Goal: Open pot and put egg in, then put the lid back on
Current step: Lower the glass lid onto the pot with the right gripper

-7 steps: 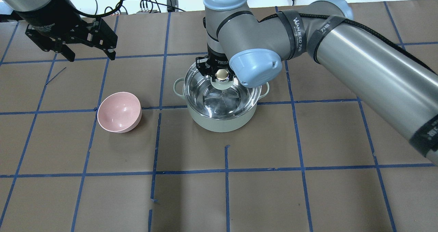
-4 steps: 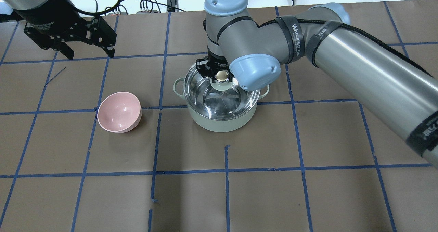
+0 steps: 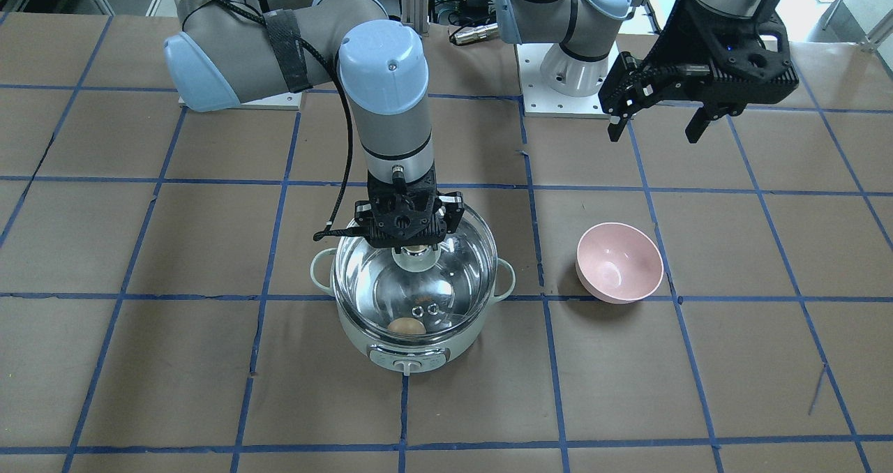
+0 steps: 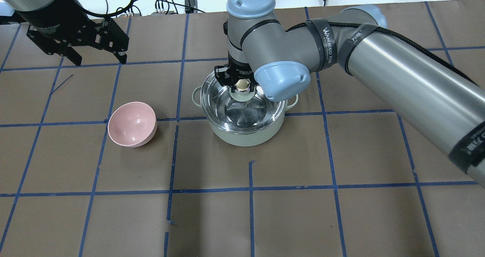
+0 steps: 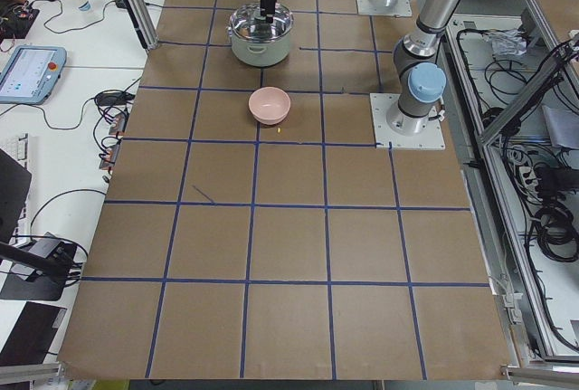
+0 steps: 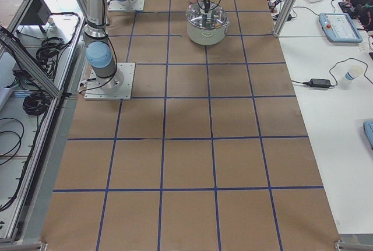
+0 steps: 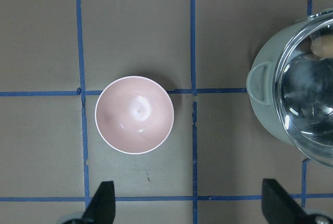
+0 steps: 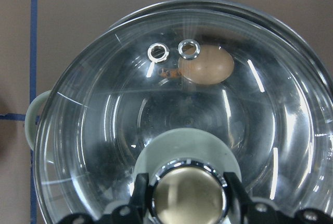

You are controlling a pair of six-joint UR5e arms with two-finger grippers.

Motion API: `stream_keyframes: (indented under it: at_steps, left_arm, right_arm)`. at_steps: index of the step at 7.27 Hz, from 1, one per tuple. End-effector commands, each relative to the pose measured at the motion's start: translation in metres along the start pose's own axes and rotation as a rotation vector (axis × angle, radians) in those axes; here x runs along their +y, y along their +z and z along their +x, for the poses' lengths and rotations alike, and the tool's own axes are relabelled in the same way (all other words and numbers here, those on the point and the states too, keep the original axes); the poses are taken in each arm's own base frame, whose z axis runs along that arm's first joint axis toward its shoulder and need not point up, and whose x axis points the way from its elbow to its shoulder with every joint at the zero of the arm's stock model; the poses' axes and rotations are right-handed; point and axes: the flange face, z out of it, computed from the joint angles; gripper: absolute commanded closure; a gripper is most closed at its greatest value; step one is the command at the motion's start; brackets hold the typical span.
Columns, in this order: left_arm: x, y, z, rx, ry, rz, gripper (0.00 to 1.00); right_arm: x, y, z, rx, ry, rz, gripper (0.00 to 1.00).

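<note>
The mint-green pot (image 4: 246,137) stands at the table's middle, its front control knob toward the far side. The brown egg (image 3: 407,326) lies inside on the steel floor and shows through the glass in the right wrist view as well (image 8: 206,64). The clear glass lid (image 4: 242,111) covers the pot's mouth; I cannot tell whether it rests fully on the rim. My right gripper (image 4: 242,84) points straight down and is shut on the lid's knob (image 8: 188,195). My left gripper (image 4: 100,60) hangs open and holds nothing, high over the table's back left, well away from the pot.
A pink bowl (image 4: 132,123) with nothing in it sits left of the pot, about one tape square away. The right arm's long forearm (image 4: 409,79) spans the table's right half above the surface. Blue tape lines grid the brown tabletop.
The right gripper and the lid have shifted slightly left over the pot. The left gripper has hardly moved.
</note>
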Motion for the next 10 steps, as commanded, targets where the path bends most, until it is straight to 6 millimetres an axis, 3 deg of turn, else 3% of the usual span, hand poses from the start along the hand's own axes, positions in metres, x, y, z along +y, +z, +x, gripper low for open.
stream_keyframes:
  at_steps: [1, 10]
  left_arm:
    - [0.0000, 0.0007, 0.0003, 0.003, -0.001, 0.000, 0.00]
    - [0.0015, 0.0024, 0.0019, 0.003, 0.002, 0.000, 0.00]
  right_arm:
    - [-0.0013, -0.0002, -0.0002, 0.001, -0.006, 0.004, 0.96]
    - [-0.0055, 0.0038, 0.0011, 0.008, -0.043, 0.027, 0.96]
